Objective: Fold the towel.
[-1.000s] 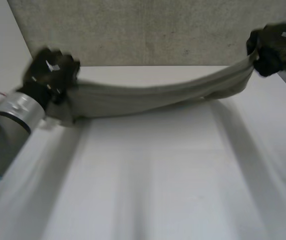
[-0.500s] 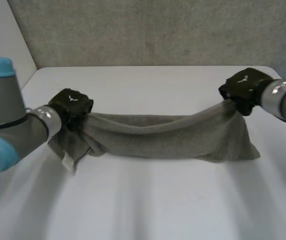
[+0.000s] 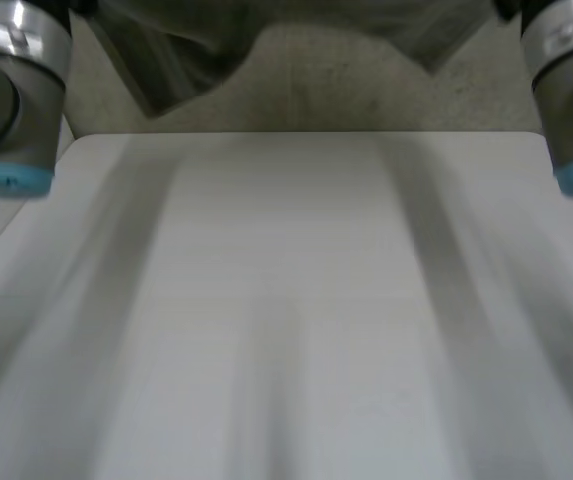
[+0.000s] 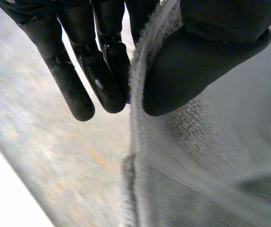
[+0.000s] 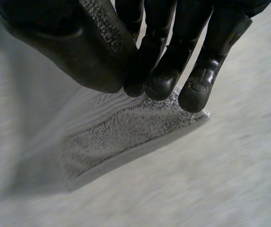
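The grey towel (image 3: 196,50) hangs high above the white table (image 3: 286,300), and its lower edge shows between my two raised arms. My left hand (image 4: 102,56) pinches one end of the towel (image 4: 182,156) between thumb and fingers; the cloth hangs down from that pinch. My right hand (image 5: 126,52) pinches a corner of the towel (image 5: 126,132) between thumb and fingers at the other end.
My left arm (image 3: 11,90) and right arm (image 3: 571,90) stand upright at the two sides of the table. A grey wall (image 3: 316,90) rises behind the table's far edge.
Both hands have lifted the towel from just above the table to high over it. The arms now stand upright at the sides.
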